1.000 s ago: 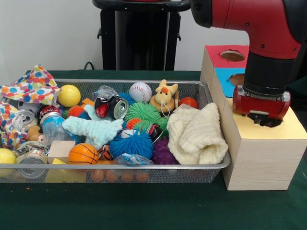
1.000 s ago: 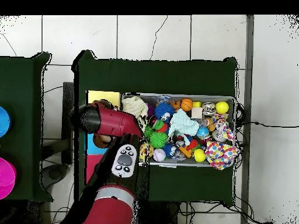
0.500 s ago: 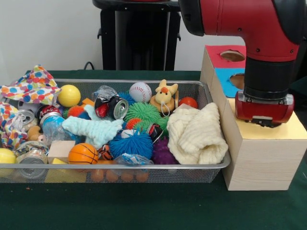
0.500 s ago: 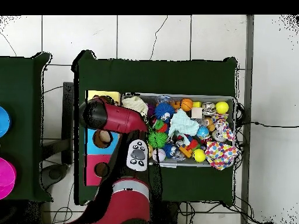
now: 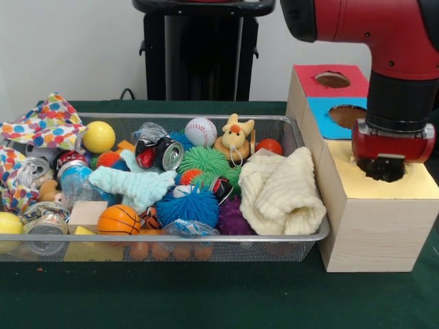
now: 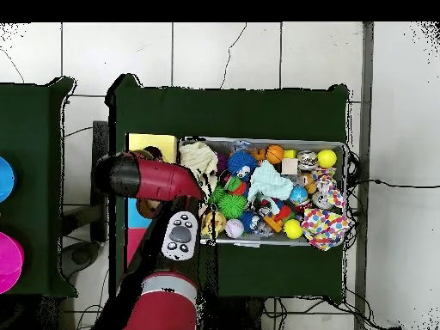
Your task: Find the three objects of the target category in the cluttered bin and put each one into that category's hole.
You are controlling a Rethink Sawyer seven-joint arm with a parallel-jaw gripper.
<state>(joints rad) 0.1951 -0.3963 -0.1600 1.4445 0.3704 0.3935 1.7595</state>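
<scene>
The wire-mesh bin (image 5: 274, 238) is full of toys, cans and cloths. One polka-dot cloth (image 5: 44, 123) lies over its far left rim, and a second (image 5: 9, 179) hangs at the left edge. I see no third. In the overhead view a polka-dot cloth (image 6: 325, 229) lies at the bin's (image 6: 258, 140) right end. My gripper (image 5: 382, 168) hangs low over the yellow-topped box (image 5: 384, 226), right where its hole lies. The hole is partly hidden by the gripper. I see no cloth in the gripper. In the overhead view the arm (image 6: 146, 176) hides the gripper.
The blue-topped box (image 5: 328, 122) and red-topped box (image 5: 309, 82) stand behind the yellow one, each with a hole. A cream waffle cloth (image 5: 281, 192) lies at the bin's right end and a mint fuzzy cloth (image 5: 134, 185) in the middle. The robot's pedestal (image 5: 202, 55) stands behind.
The wrist has shifted right over the yellow box in the front view, and the upper arm has swung with it. The bin's contents have not moved.
</scene>
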